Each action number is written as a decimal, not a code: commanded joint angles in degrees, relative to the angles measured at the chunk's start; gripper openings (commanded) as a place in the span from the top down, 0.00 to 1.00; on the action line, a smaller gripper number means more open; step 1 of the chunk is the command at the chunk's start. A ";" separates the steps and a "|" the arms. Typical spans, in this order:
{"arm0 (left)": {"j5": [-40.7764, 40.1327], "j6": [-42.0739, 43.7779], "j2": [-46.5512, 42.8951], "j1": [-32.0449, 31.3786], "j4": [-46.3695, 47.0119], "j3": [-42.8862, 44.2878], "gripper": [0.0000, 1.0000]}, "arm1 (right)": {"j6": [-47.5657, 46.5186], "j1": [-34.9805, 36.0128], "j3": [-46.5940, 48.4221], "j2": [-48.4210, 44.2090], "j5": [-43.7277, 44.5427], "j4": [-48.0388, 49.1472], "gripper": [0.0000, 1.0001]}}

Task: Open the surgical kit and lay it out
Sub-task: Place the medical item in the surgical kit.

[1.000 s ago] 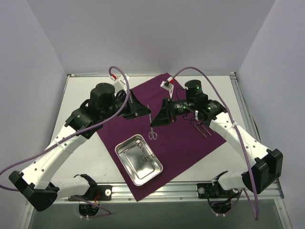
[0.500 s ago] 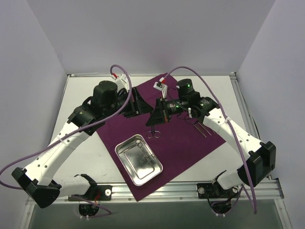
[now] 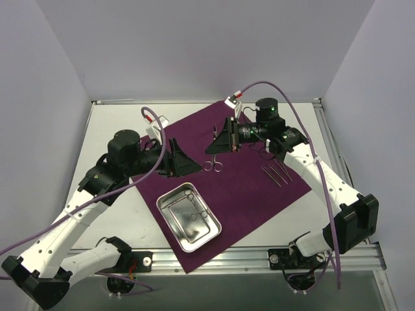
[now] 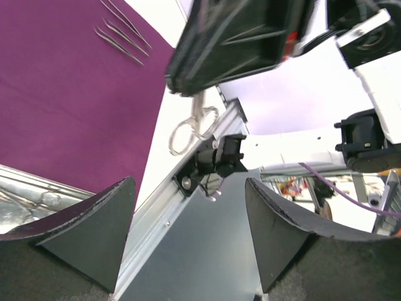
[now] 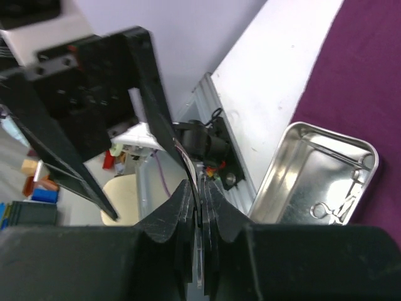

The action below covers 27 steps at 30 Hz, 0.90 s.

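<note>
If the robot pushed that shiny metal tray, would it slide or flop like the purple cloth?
The tray looks like stiff polished metal, so it would probably keep its shape. It sits low and flat on the cloth, so tipping seems unlikely; the cloth might bunch up instead. The little instruments lying inside would likely rattle.

No legible text in any view

No letters, numerals or brand marks can be made out. The right cable tag [image 3: 233, 100] and the left cable tag [image 3: 154, 124], both red and white, are too small to read. The steel tray [image 3: 198, 234] and the cloth wrap [image 3: 253, 191] show plain, unmarked surfaces.
</note>
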 commanded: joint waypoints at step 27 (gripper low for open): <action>-12.70 3.00 7.19 -5.64 -0.67 10.99 0.98 | 1.14 5.07 19.18 3.23 23.82 -18.46 0.48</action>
